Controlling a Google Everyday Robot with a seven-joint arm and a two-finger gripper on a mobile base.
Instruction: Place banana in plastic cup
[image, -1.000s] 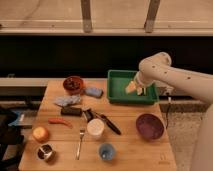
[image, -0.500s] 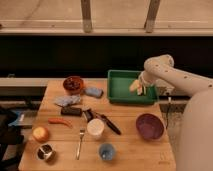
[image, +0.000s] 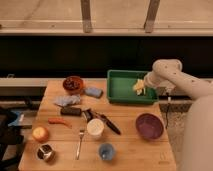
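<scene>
My gripper's open fingers are pale yellow and are over the right part of the green tray at the back right of the table. My gripper is at the end of the white arm, over the tray's right side. The plastic cup, small and light blue, stands upright near the table's front edge, far from the gripper.
A white cup, a purple bowl, a metal cup, an orange fruit, a red pepper, a fork, a knife, a brown bowl, a blue sponge and a grey cloth lie on the wooden table.
The arm and gripper have shifted a little to the right over the tray. The gripper's fingers appear a little further right over the tray.
</scene>
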